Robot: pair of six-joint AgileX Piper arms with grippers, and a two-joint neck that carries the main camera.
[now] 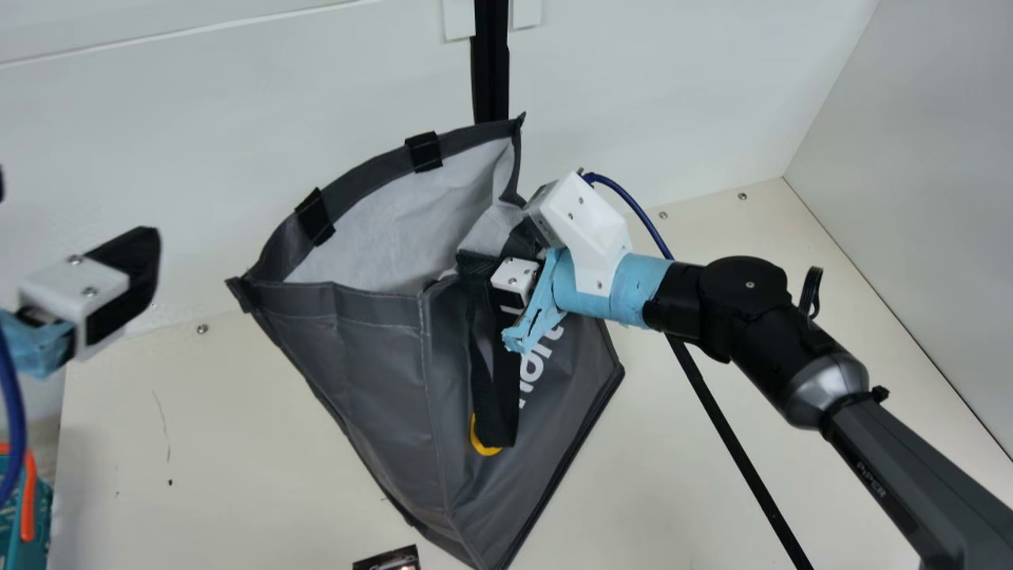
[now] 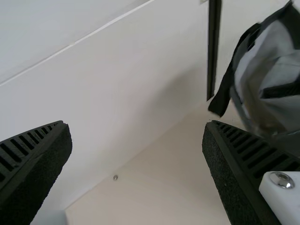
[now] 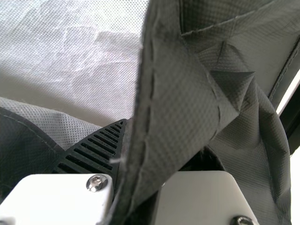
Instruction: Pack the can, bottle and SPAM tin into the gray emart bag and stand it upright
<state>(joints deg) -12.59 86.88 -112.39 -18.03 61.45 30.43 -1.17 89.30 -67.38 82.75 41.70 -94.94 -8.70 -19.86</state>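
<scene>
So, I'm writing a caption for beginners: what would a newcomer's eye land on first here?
The big gray bag, gaping open mid-picture in the main view, its pale lining showing. Next, the right gripper, pinching the bag's rim right of the opening. Then the left gripper, open at that view's left edge.

My gray bag [image 1: 372, 356] shows a fine woven grid, a whitish textured lining [image 1: 380, 245], black straps [image 1: 502, 419], white lettering [image 1: 540, 366] and a yellow curve [image 1: 476, 437]. My right claw [image 1: 514, 277] and left claw [image 1: 134, 265] mix white, light blue and ribbed black. The cream tabletop [image 1: 261, 459] carries dark specks; a teal item [image 1: 41, 507] has an orange strip [image 1: 29, 499].
</scene>
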